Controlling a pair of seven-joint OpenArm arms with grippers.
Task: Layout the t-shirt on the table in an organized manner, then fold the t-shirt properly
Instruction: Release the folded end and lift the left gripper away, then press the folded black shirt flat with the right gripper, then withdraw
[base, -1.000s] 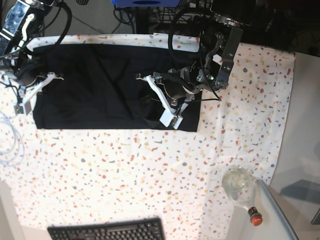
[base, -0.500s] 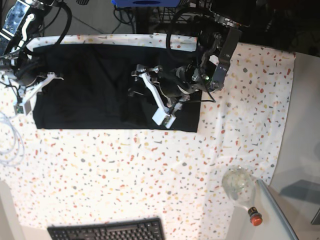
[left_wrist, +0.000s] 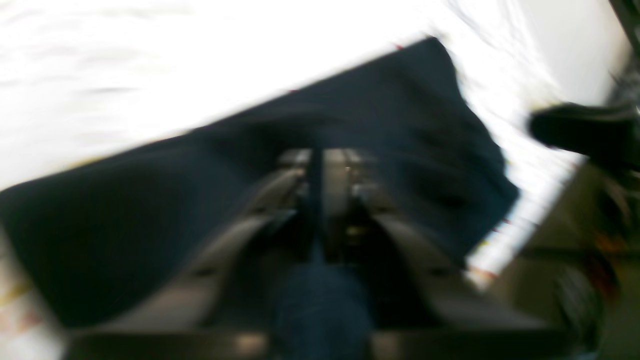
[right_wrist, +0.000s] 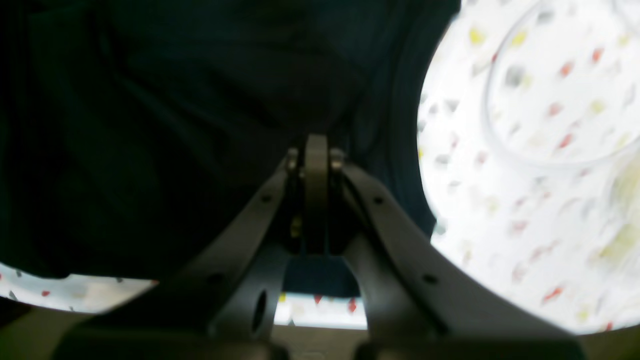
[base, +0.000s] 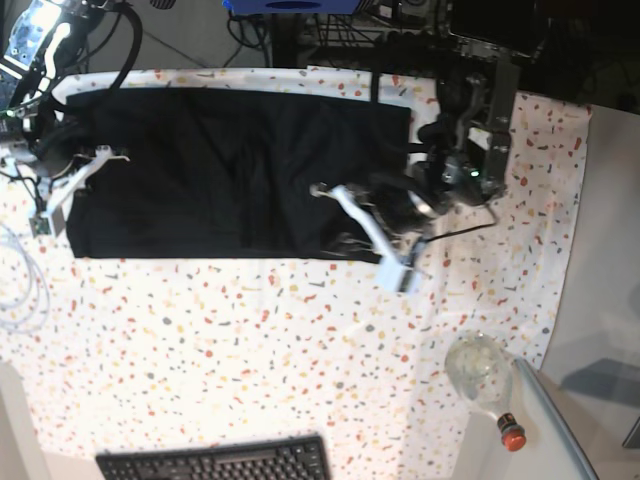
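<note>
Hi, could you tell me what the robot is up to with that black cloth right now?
The two arms are working on a black t-shirt spread across the far side of the speckled table. The left gripper is shut above the shirt's near corner; whether it holds cloth is unclear. The right gripper is shut at the opposite edge. The shirt lies as a wide, mostly flat rectangle.

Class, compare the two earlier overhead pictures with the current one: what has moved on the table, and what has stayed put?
The left end effector has swung from over the middle of the t-shirt to its near right corner, toward the bare table; it is shut, and that corner lies flat. Whether it holds cloth is unclear. The right end effector stays shut at the shirt's other end. The keyboard and bottle have not moved.
</note>
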